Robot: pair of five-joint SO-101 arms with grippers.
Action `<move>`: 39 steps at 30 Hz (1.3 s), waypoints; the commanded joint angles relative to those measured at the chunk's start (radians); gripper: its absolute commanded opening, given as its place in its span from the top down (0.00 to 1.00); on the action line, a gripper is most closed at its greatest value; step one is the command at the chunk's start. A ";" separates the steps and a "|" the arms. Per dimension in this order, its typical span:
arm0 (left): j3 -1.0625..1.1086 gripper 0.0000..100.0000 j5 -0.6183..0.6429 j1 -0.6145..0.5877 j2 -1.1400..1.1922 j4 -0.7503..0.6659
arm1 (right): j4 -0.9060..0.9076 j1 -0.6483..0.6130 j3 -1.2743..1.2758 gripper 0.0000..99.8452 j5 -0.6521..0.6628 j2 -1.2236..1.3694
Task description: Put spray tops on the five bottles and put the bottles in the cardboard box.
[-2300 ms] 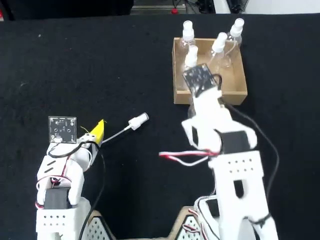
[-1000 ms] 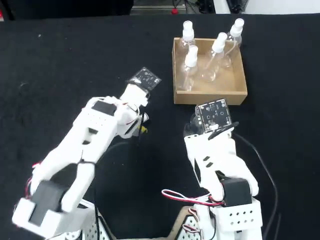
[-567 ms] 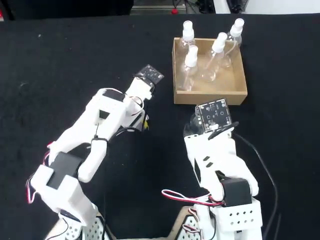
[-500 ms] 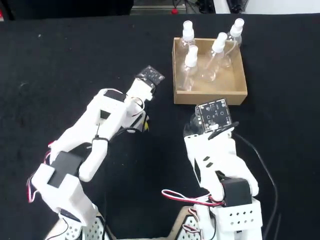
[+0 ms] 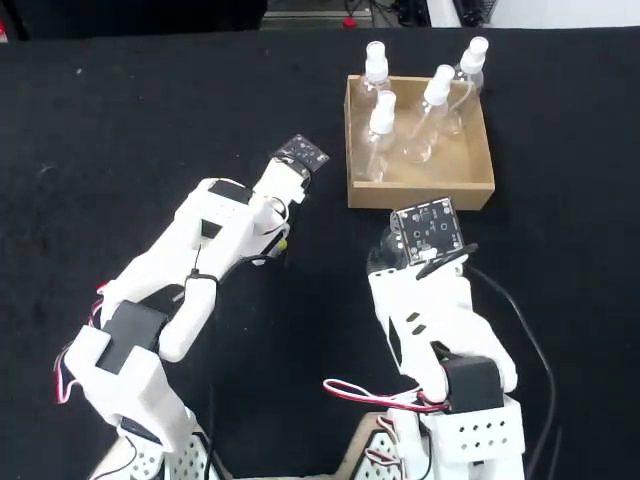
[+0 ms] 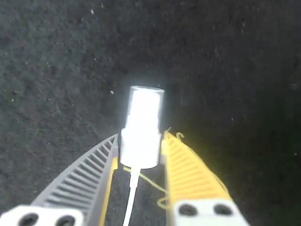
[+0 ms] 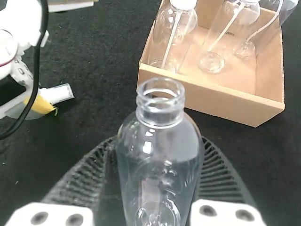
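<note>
Our left hand [image 6: 140,147] pinches the light spray top [image 6: 143,120] by its collar. Our right hand [image 7: 157,143] hugs the open bottle [image 7: 159,169] around its belly; we think it's slippery.

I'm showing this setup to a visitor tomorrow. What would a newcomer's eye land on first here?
The uncapped clear bottle clamped in the right gripper, just in front of the cardboard box, stands out most. Next comes the white spray top pinched in the left gripper, close by on the bottle's left. Four bottles with tops on stand inside the box.
</note>
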 commanded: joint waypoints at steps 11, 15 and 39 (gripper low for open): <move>-0.487 0.93 0.005 -0.064 -0.114 0.655 | -0.046 -0.011 0.019 0.84 -0.006 -0.022; -0.521 0.93 0.080 -0.085 -0.316 0.698 | -0.046 -0.012 0.021 0.84 -0.008 -0.022; -0.460 0.93 0.345 0.084 -0.979 0.376 | -0.181 -0.416 0.042 0.84 -0.160 -0.119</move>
